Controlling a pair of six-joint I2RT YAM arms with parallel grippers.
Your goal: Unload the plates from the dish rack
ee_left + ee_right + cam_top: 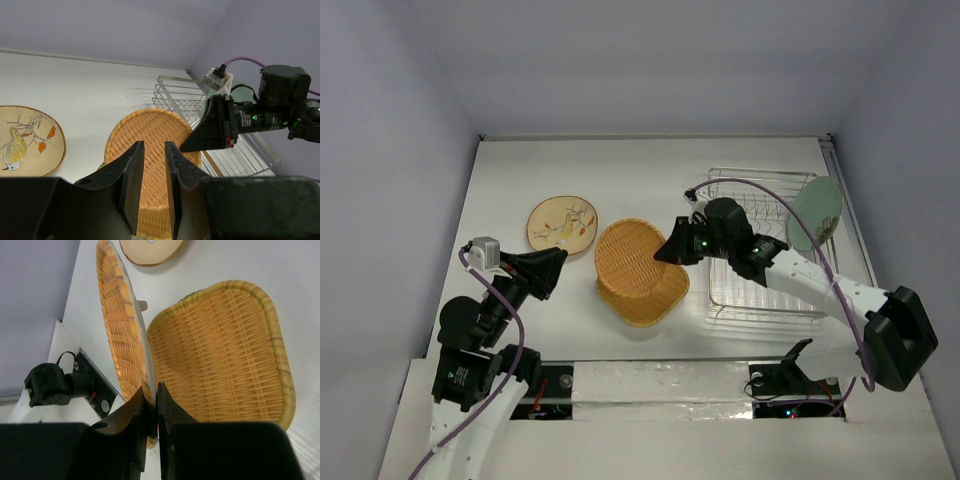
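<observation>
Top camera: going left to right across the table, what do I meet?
Cream round plate with a bird drawing → overlapping orange woven plates → silver wire dish rack → pale green round plate.

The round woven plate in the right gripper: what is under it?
Under the round woven plate lies a squarish woven plate, flat on the table. Anything beneath that one is covered.

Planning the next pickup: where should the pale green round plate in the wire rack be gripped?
Likely its upper rim, approached from above: the pale green round plate stands on edge in the far right corner of the silver wire dish rack, top rim free.
</observation>
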